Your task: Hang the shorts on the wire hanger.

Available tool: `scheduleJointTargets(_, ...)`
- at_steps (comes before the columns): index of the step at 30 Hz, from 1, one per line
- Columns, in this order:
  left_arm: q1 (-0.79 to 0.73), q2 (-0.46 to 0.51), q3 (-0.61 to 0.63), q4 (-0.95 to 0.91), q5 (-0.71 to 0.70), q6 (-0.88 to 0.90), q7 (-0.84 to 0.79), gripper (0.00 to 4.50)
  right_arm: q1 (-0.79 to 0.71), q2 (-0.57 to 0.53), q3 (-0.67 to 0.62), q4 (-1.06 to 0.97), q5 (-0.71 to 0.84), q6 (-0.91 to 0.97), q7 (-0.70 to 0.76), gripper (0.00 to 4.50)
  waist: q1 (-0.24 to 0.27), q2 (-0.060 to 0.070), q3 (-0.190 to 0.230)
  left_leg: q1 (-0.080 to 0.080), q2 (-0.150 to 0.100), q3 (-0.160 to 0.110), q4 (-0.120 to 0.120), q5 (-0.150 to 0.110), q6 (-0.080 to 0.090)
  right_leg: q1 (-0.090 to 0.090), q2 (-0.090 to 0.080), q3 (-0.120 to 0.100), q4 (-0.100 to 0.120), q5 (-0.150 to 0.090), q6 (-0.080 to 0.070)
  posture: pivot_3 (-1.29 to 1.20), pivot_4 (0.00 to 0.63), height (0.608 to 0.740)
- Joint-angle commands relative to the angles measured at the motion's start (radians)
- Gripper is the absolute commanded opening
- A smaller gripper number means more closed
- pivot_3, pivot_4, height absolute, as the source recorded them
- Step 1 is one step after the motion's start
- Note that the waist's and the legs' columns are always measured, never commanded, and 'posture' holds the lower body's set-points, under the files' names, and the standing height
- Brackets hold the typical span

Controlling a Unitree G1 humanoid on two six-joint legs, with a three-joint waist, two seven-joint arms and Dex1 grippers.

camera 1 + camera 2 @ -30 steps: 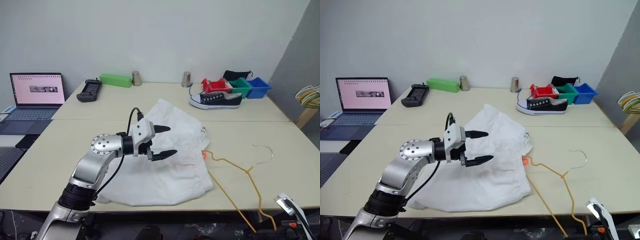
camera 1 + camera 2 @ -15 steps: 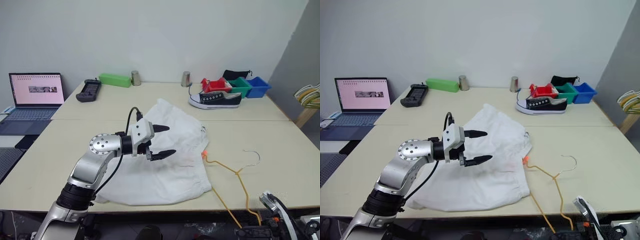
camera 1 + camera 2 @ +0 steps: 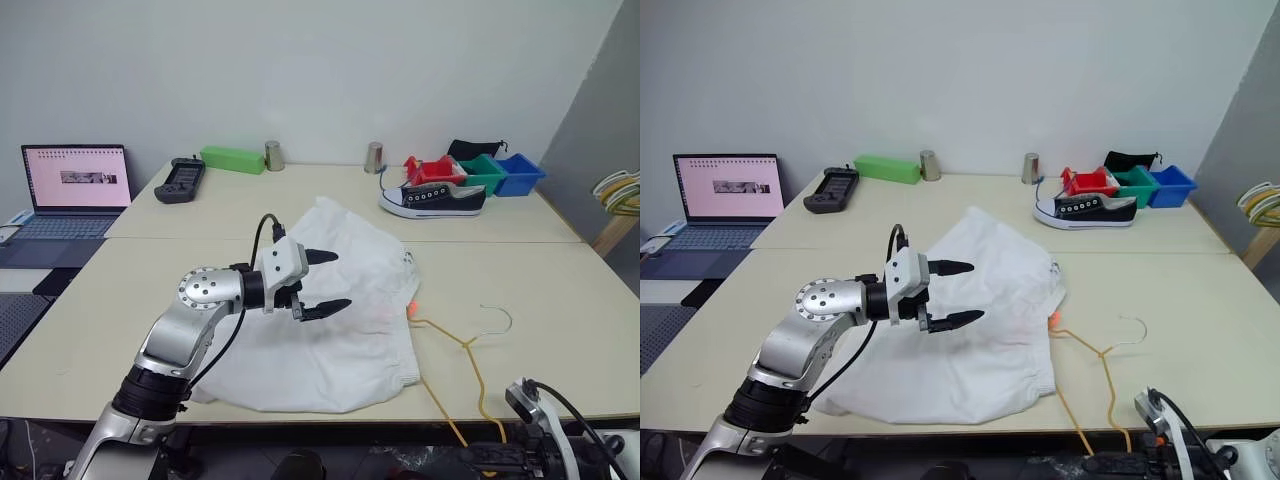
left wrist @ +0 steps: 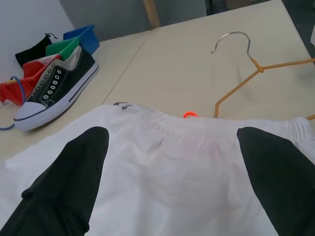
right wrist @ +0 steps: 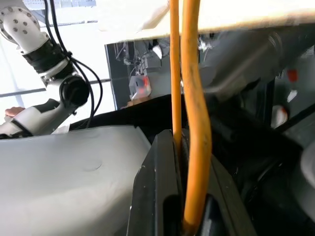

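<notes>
Shorts (image 3: 340, 300): thin white cloth, gathered waistband | wire hanger (image 3: 470, 355): orange-coated wire, shiny metal hook | table (image 3: 560, 290): smooth matt beige

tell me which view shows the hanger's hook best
The left wrist view: the wire hanger lies close, its silvery hook curved on bare table beyond the shorts. The eye views show the hook small and faint. The right wrist view shows the orange wire in the right gripper.

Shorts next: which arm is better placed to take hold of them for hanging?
Probably the left. Its claw hangs open right above the shorts, while the right claw, below the table's near edge, is already shut on the wire hanger.
</notes>
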Motion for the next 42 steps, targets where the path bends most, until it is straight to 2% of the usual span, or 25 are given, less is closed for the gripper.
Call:
scheduleJointTargets(1, -0.028, 0.003, 0.018, -0.010, 0.001, -0.023, 0.002, 4.44, -0.011, -0.032, 0.058, 0.047, 0.214, -0.057, -0.110, 0.00, -0.002, 0.000, 0.000, 0.000, 0.000, 0.000, 0.000, 0.000, 0.000, 0.000, 0.000, 0.000, 0.000, 0.000, 0.000, 0.33, 0.000, 0.740)
scheduleJointTargets(4, -0.027, 0.002, 0.017, -0.013, 0.001, -0.025, 0.001, 4.44, -0.023, -0.061, 0.137, 0.064, 0.396, -0.173, -0.223, 0.00, -0.005, 0.001, 0.002, 0.000, 0.000, 0.000, 0.000, 0.000, 0.000, 0.000, 0.000, 0.000, 0.000, 0.000, 0.000, 0.33, 0.000, 0.740)
scheduleJointTargets(6, -0.029, 0.001, 0.016, -0.012, 0.002, -0.025, 0.000, 4.44, -0.046, -0.053, 0.167, 0.079, 0.438, -0.223, -0.264, 0.00, -0.007, 0.000, 0.003, 0.000, 0.000, 0.000, 0.000, 0.000, 0.000, 0.000, 0.000, 0.000, 0.000, 0.000, 0.000, 0.33, 0.000, 0.740)
scheduleJointTargets(13, -0.040, -0.002, 0.015, -0.009, 0.001, -0.025, -0.002, 4.44, -0.149, 0.047, 0.197, 0.156, 0.442, -0.320, -0.389, 0.00, -0.008, 0.000, 0.005, -0.001, 0.000, 0.000, -0.001, 0.000, 0.000, -0.001, 0.000, 0.000, -0.001, 0.000, 0.000, 0.33, 0.000, 0.740)
scheduleJointTargets(21, -0.050, 0.000, 0.013, -0.002, 0.002, -0.029, -0.007, 4.44, -0.268, 0.121, 0.213, 0.225, 0.442, -0.366, -0.503, 0.00, -0.003, 0.000, 0.005, -0.011, 0.000, 0.000, 0.000, 0.000, 0.000, -0.007, 0.000, 0.000, 0.000, 0.001, -0.001, 0.33, 0.000, 0.740)
scheduleJointTargets(35, -0.059, 0.002, 0.016, 0.016, 0.005, -0.040, -0.016, 4.44, -0.430, 0.086, 0.132, 0.155, 0.219, -0.390, -0.427, 0.00, 0.021, 0.001, 0.004, -0.014, 0.000, 0.000, 0.000, 0.000, 0.000, -0.013, 0.000, 0.000, 0.001, 0.003, -0.006, 0.33, 0.000, 0.740)
scheduleJointTargets(39, -0.073, 0.009, 0.024, 0.031, 0.001, -0.039, -0.026, 4.44, -0.494, 0.053, 0.103, 0.068, 0.115, -0.405, -0.388, 0.00, 0.023, 0.001, 0.005, -0.013, 0.000, 0.000, 0.000, 0.000, 0.000, -0.013, 0.000, -0.001, 0.001, 0.003, -0.006, 0.33, 0.000, 0.740)
scheduleJointTargets(42, -0.108, 0.027, 0.035, 0.065, -0.004, -0.040, -0.052, 4.44, -0.564, 0.012, 0.118, -0.037, -0.023, -0.427, -0.348, 0.00, 0.024, 0.001, 0.005, -0.014, 0.000, 0.000, 0.000, 0.000, 0.000, -0.014, 0.001, -0.001, 0.001, 0.003, -0.006, 0.33, 0.000, 0.740)
